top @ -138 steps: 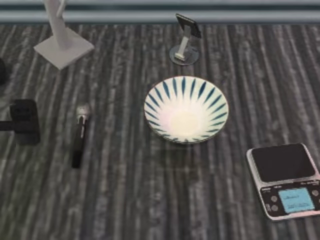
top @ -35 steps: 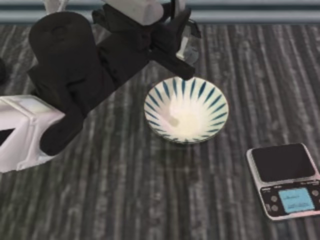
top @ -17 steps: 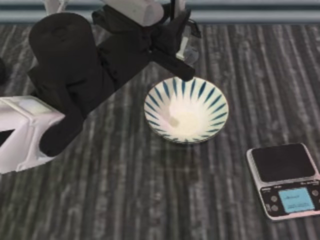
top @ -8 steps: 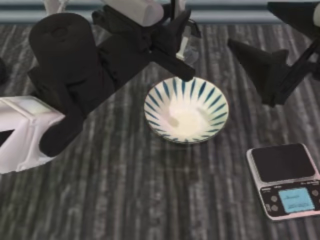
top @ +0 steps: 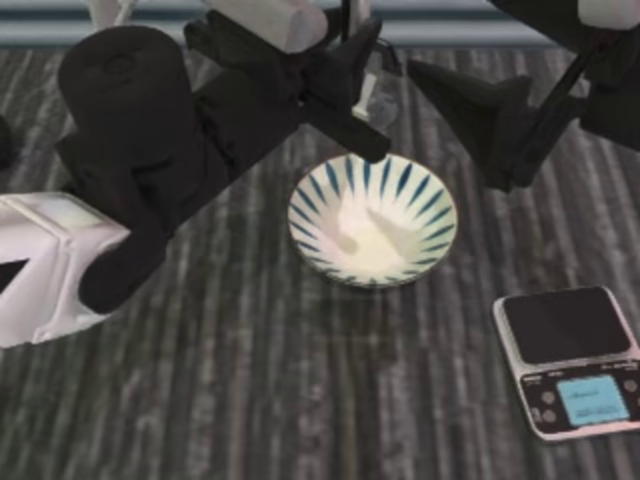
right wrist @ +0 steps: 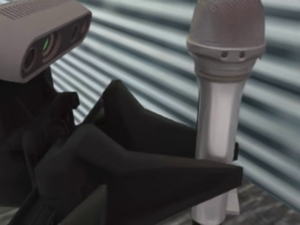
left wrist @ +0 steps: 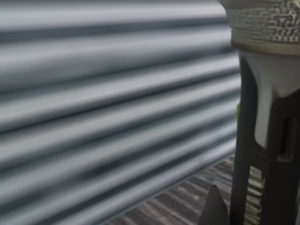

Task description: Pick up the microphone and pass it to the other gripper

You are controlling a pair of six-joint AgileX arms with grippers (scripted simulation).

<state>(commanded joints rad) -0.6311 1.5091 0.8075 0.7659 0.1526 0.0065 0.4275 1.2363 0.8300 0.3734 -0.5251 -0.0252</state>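
One microphone (right wrist: 225, 93) upright, clamped in left claw (top: 362, 105); right claw (top: 470, 120) near, apart.

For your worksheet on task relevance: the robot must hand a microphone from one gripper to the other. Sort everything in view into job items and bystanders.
Job items: microphone, held upright by the left gripper; right gripper, near it.

Bystanders: striped bowl, digital scale, phone stand mostly hidden, white stand.

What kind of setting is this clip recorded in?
Likely a rendered tabletop test bench, not a real room. A dark striped table carries unrelated props: a blue-striped bowl and a digital scale. Above it, the left gripper holds up a microphone near the right gripper.
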